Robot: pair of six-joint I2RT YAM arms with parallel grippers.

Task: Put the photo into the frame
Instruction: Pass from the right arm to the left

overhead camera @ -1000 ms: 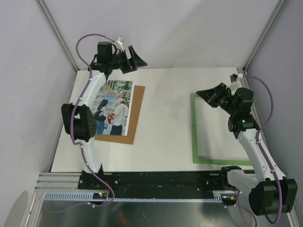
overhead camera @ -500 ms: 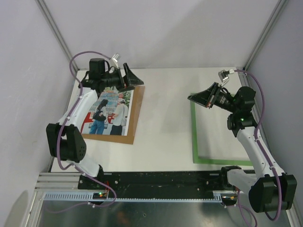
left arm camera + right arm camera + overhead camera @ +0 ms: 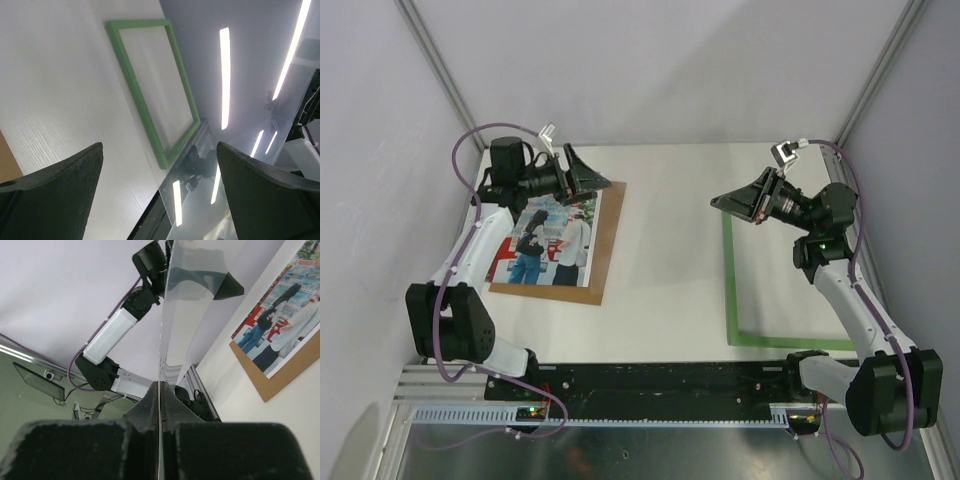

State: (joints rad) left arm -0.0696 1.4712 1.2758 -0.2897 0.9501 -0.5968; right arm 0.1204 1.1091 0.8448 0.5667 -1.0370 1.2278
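A: Top external. Where's the photo (image 3: 552,238)?
B: Flat on a brown backing board (image 3: 606,255) by the tabletop's (image 3: 660,260) far-left corner, long axis running far to near. The left gripper (image 3: 588,176) hangs over its far short edge, so the left arm's nearer. The photo lies below and nearward of it. The frame (image 3: 730,290) lies green side up along the right edge, with the right gripper (image 3: 725,204) above its far-left corner.
A: Left wrist?
B: Jaws spread wide, holding nothing. The frame is ahead across the tabletop.
A: Right wrist?
B: Pinched closed on a thin clear sheet (image 3: 200,290), seen edge-on. The photo is beyond it, well apart.
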